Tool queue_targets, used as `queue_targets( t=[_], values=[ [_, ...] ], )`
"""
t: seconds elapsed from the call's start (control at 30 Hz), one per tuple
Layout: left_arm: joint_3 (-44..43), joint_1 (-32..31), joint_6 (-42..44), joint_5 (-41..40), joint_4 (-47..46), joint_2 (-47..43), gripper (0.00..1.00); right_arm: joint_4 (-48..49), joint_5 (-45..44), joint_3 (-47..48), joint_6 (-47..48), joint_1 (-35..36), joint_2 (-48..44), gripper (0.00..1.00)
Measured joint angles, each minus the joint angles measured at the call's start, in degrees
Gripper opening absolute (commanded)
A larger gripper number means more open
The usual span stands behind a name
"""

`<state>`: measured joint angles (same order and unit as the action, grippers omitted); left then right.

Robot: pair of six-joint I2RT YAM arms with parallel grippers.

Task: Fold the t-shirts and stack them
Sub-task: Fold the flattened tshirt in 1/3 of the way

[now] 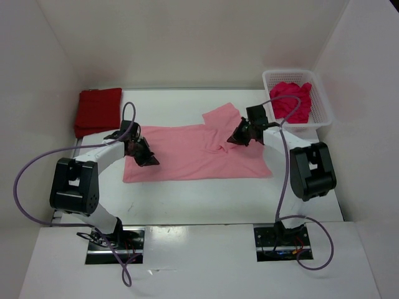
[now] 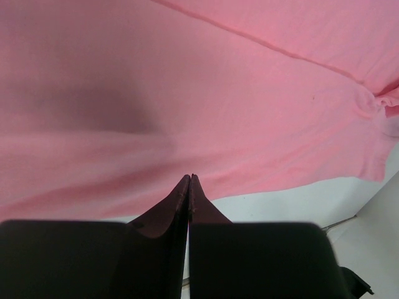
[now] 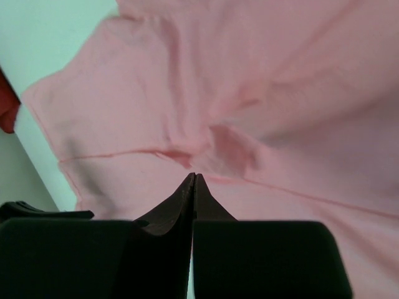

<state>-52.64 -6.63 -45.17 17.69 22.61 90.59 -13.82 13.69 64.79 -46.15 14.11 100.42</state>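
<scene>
A light pink t-shirt point(image 1: 193, 156) lies spread flat across the middle of the table, one sleeve sticking up at the back and wrinkles near its right side. My left gripper point(image 1: 151, 161) is over the shirt's left part, jaws shut with nothing between them point(image 2: 189, 177), close to the pink cloth point(image 2: 187, 93) near its front hem. My right gripper point(image 1: 230, 141) is over the right part by the sleeve seam, also shut and empty point(image 3: 194, 175), just short of a small pucker in the cloth point(image 3: 230, 146). A dark red t-shirt point(image 1: 98, 111) lies folded at the back left. A crimson t-shirt point(image 1: 290, 99) is crumpled in the basket.
The white lattice basket point(image 1: 323, 107) stands at the back right corner. White walls close in the table on three sides. Bare white tabletop point(image 1: 206, 199) shows in front of the pink shirt, between it and the arm bases.
</scene>
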Motion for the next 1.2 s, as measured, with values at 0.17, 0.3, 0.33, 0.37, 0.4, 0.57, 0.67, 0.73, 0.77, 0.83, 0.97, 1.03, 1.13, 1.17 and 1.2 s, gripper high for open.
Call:
queue_targets(
  t=[0.17,0.3,0.33,0.37,0.4,0.57,0.67,0.73,0.77,0.83,0.97,1.03,1.13,1.17,1.2],
  values=[
    [0.0,-0.7,0.0,0.0,0.0,0.0,0.03,-0.3,-1.2,-6.3,1.0,0.0,-2.6,0.00],
    [0.0,-0.8,0.0,0.0,0.0,0.4,0.03,-0.4,-2.8,-6.8,1.7,0.0,0.5,0.00],
    [0.0,-0.8,0.0,0.0,-0.1,0.7,0.03,-0.4,-3.0,-6.5,1.9,0.0,1.5,0.00],
    [0.0,-0.8,0.0,0.0,-0.1,1.0,0.03,-0.4,-3.3,-6.1,2.2,0.0,2.5,0.00],
    [0.0,-0.8,0.0,0.0,-0.1,1.3,0.03,-0.3,-3.7,-5.7,2.3,0.0,3.4,0.00],
    [0.3,-0.8,0.0,-0.4,-0.1,1.7,0.03,-0.2,-5.4,-1.5,2.9,-0.3,6.6,0.00],
    [0.5,-0.8,0.1,-0.7,-0.3,1.7,0.03,0.1,-6.0,1.1,3.2,-0.3,8.9,0.00],
    [0.7,-0.8,0.2,-1.0,-0.1,1.7,0.03,0.2,-5.8,2.9,3.2,-0.3,10.3,0.00],
    [0.7,-0.7,0.2,-1.2,0.0,1.7,0.03,0.2,-5.8,4.0,3.3,-0.3,11.1,0.00],
    [0.7,-0.4,0.3,-1.4,0.2,1.7,0.03,0.2,-5.5,7.3,3.4,-0.4,13.5,0.00],
    [0.8,0.1,1.4,-2.1,1.4,1.7,0.03,0.0,-2.6,16.9,2.9,-0.7,18.9,0.00],
    [0.8,0.2,1.5,-2.4,1.9,1.6,0.03,0.5,-0.7,18.6,2.4,-0.8,18.8,0.00],
    [0.8,0.3,1.6,-2.5,2.3,0.9,0.03,1.3,0.8,17.2,1.9,-0.8,15.6,0.00],
    [0.8,0.3,1.6,-2.5,2.4,0.6,0.03,1.8,0.9,15.2,1.8,-0.8,13.4,0.00],
    [0.8,0.3,1.6,-2.5,2.4,0.4,0.03,2.0,0.9,13.0,1.6,-0.8,11.2,0.00]
  ],
)
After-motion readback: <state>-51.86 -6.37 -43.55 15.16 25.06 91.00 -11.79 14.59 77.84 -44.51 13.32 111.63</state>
